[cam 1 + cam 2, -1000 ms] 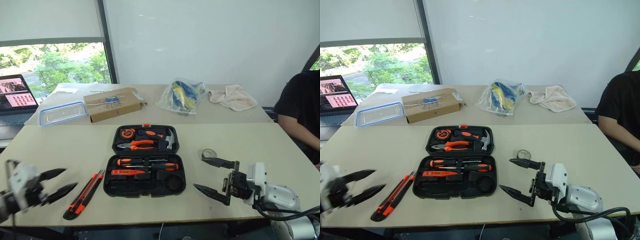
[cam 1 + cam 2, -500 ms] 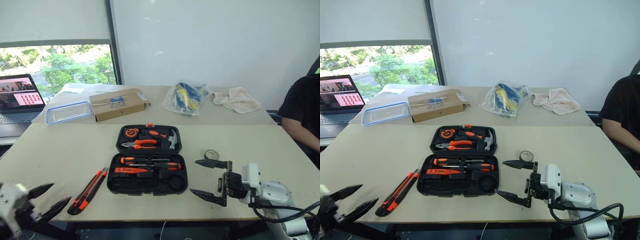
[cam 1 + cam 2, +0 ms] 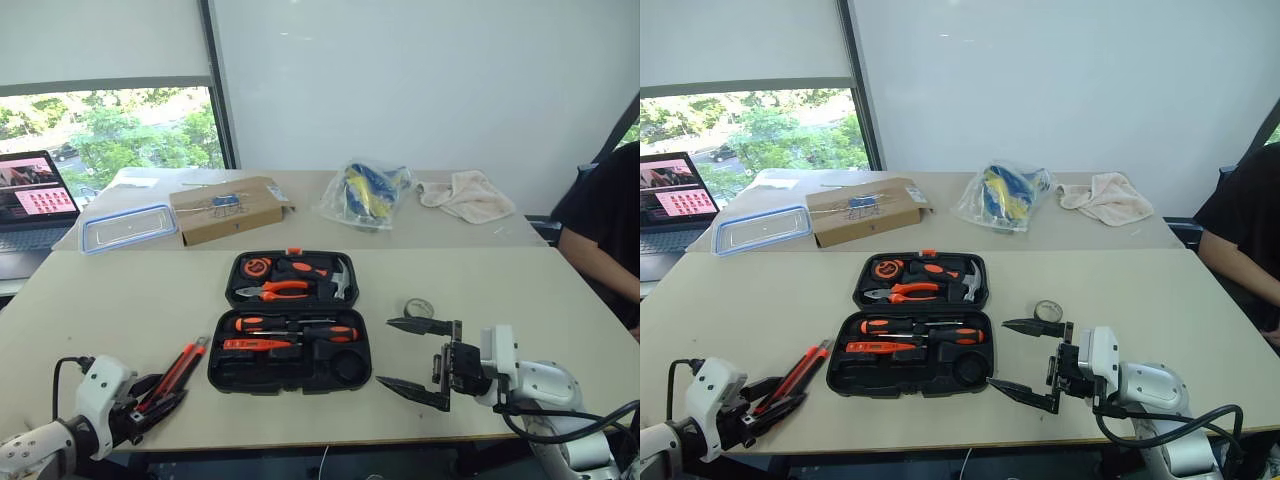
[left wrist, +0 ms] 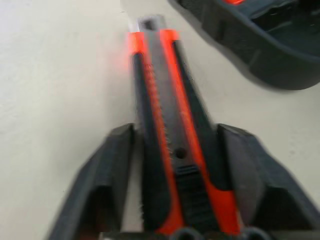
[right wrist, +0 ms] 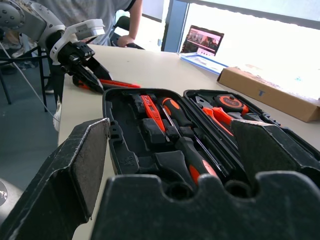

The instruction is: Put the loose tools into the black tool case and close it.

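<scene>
Head views: we are seeing the black tool case (image 3: 290,320) lying open mid-table, lid half at 12 o'clock holding tape measure, pliers and hammer, base half holding two black-and-orange screwdrivers (image 3: 295,327) and a small orange screwdriver (image 3: 258,344); the long slot along the base's near edge is sitting empty, we judge for the knife. The utility knife (image 3: 175,370) is lying at the case's 8 o'clock, and the left gripper (image 3: 152,402) is straddling its near end. The tape roll (image 3: 418,306) is lying loose at the case's 3 o'clock, just beyond the right gripper (image 3: 415,358), whose fingers are hanging spread wide and empty.

Left wrist view: the fingers (image 4: 107,170) are flanking the knife handle, half-closed; we cannot tell contact.

Right wrist view: it is facing the open case across the table.
</scene>
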{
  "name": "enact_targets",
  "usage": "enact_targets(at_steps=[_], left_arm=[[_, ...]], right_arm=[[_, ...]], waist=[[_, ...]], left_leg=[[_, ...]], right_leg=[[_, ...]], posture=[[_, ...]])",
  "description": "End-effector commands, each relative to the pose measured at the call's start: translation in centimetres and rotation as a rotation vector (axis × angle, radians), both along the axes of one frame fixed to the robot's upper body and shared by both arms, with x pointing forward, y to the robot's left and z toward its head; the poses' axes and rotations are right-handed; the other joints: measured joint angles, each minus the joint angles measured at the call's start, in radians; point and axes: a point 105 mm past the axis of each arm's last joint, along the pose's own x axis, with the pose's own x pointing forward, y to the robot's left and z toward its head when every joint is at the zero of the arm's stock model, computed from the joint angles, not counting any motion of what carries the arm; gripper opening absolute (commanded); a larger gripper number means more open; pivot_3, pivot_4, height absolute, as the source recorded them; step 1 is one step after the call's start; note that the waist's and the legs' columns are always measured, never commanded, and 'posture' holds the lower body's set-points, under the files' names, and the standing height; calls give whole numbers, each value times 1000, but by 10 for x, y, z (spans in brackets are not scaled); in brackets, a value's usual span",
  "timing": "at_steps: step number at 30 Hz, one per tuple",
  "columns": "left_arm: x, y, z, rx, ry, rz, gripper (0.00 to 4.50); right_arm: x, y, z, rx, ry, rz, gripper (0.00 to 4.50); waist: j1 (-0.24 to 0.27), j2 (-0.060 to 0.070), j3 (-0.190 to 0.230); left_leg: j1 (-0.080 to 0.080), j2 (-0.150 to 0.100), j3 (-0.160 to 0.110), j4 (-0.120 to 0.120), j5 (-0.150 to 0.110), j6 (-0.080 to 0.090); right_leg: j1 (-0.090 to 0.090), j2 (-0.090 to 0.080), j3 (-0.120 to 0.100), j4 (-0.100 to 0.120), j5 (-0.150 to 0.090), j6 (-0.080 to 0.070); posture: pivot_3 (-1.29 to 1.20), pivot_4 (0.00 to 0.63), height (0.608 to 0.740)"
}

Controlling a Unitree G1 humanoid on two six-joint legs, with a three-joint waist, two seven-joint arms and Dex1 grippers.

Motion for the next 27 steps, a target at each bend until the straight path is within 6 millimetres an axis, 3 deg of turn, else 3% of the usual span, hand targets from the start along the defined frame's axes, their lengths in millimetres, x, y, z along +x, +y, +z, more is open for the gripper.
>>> enact_targets(at_steps=[1, 4, 6, 8, 13, 16, 20, 27], left_arm=[[-1, 21, 6, -27, -36, 38, 1768], [2, 34, 30, -37, -135, -32, 1767], [4, 29, 48, -51, -193, -157, 1767], [12, 9, 70, -46, -206, -364, 1767], [33, -49, 95, 47, -207, -746, 1767], [40, -86, 84, 164, -140, -970, 1767], [53, -113, 68, 237, -110, -1070, 1767], [62, -132, 40, 289, -52, -1134, 1767]], right_arm=[[-1, -1, 9, 6, -54, -6, 4500], [-2, -2, 13, 6, -63, 0, 4500], [-3, -2, 15, 6, -66, 6, 4500], [-5, -4, 17, 2, -63, 10, 4500], [-8, -10, 15, -10, -41, -11, 4500], [-10, -11, 15, -12, -41, -32, 4500], [-14, -13, 14, -15, -39, -53, 4500], [-19, -21, 12, -32, -32, -116, 4500]], waist=[[0, 1, 0], [-3, 0, 0], [-2, -1, 1], [8, -1, 1], [29, -1, 2], [25, -1, 2], [3, -1, 2], [-1, -1, 2]], left_leg=[[0, 0, 0, 0, 0, 0], [0, 1, 0, 0, 0, 0], [-1, 1, 0, 0, 0, 0], [-2, 1, 0, 1, 0, -1], [-3, -2, 0, 2, 0, 0], [-3, -3, 0, 2, 0, -1], [-4, -4, 5, 0, 0, -3], [-5, -3, 5, 1, 0, -4]], right_leg=[[0, 0, 0, 0, 0, 0], [-1, 1, 0, 1, 0, 0], [-2, 1, -1, 1, -1, -1], [-2, 1, -1, 1, -1, -1], [0, -3, -6, 0, 0, -1], [0, -2, -5, 0, 0, 0], [0, 3, -5, 1, 0, 0], [0, 3, -5, -2, -1, 0]], posture=[[0, 150, 740], [0, 150, 740], [0, 150, 740], [0, 150, 740], [0, 150, 740], [0, 150, 740], [0, 150, 740], [0, 150, 740]])
